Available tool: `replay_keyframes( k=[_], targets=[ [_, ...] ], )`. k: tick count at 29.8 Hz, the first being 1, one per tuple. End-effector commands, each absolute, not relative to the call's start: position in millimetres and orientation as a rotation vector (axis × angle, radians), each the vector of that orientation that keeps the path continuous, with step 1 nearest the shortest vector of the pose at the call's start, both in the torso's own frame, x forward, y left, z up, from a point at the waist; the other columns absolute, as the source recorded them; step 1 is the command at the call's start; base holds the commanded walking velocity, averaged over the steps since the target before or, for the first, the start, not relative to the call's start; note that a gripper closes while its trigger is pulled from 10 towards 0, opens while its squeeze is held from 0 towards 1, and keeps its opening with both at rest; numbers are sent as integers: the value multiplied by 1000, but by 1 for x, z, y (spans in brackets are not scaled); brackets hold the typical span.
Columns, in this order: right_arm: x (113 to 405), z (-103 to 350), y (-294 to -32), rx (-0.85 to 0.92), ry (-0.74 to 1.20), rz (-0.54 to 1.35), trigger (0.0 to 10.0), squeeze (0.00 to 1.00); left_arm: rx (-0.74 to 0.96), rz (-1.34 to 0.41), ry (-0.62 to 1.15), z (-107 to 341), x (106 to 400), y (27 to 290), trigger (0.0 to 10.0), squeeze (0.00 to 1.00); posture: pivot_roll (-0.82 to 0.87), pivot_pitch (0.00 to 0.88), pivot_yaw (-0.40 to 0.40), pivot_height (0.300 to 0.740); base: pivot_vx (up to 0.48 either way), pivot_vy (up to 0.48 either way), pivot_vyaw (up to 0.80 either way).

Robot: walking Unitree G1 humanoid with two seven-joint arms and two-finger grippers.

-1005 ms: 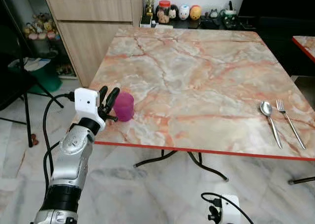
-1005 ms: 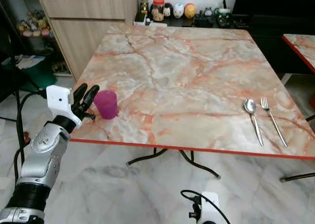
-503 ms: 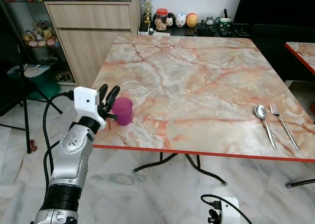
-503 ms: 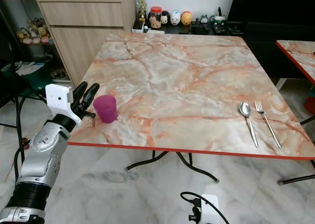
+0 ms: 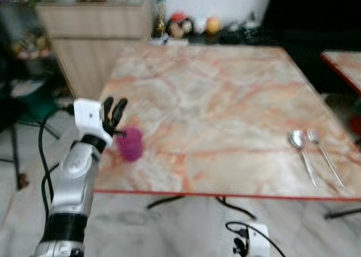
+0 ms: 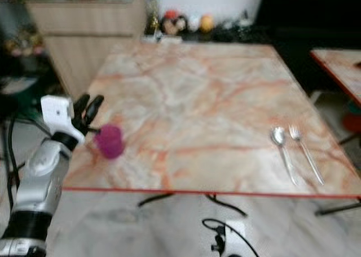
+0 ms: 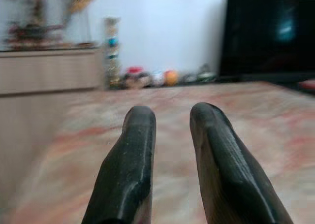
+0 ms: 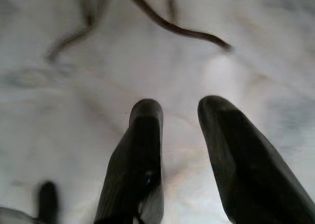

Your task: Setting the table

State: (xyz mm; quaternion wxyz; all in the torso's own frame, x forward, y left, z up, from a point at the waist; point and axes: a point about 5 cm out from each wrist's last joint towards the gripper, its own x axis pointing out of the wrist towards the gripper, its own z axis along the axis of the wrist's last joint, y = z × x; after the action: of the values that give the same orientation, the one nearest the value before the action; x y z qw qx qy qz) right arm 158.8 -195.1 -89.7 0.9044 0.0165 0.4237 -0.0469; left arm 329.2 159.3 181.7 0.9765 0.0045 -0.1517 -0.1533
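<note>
Left gripper [image 5: 114, 111] is raised, fingers apart and empty; purple cup [image 5: 131, 143] is seen to the right of and below its fingers on marble table [image 5: 225, 127]. Right gripper [image 8: 179, 135] is hung over the floor, fingers apart.

Setting: dining area of a private home, frames blurred.
- Dining surface [image 5: 225, 99]: square top, peach-and-cream marble pattern, red edge, dark metal legs; a spoon [image 5: 301, 150] and a fork [image 5: 324, 154] lie side by side near its right edge, a magenta cup [image 5: 131, 143] near its left edge.
- Light wood sideboard [image 5: 90, 36] with drawers behind the surface, small ornaments on top.
- Low shelf against a white wall carrying a row of small round figurines [image 5: 194, 25] and a jar.
- Large dark television screen [image 7: 268, 34] at the right of the wall.
- Pale marble floor [image 8: 74, 111].
- Corner of a second red-edged table [image 5: 344, 65] at far right.
</note>
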Motion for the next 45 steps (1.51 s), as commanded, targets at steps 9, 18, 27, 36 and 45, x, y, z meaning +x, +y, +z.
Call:
replay_keyframes(
  k=[9,18,27,36,45],
  targets=[
    [164,-89,-186,52,864,-80,10000,0,40,-280,-299,184,323,178,10000,0,116,0,-44,740,0,0,0],
    [163,-90,-185,39,881,-66,10000,0,91,-351,17,172,322,185,10000,0,127,0,-42,740,0,0,0],
    [163,-90,-186,35,883,-65,10000,0,49,-344,82,185,327,178,10000,1000,126,0,-40,740,0,0,0],
    [163,-90,-185,29,887,-62,10000,0,20,-269,242,177,324,186,10000,1000,130,0,-40,740,0,0,0],
    [163,-90,-186,30,887,-64,10000,0,-9,-171,297,172,326,194,10000,0,127,0,-39,740,0,0,0]
  ],
)
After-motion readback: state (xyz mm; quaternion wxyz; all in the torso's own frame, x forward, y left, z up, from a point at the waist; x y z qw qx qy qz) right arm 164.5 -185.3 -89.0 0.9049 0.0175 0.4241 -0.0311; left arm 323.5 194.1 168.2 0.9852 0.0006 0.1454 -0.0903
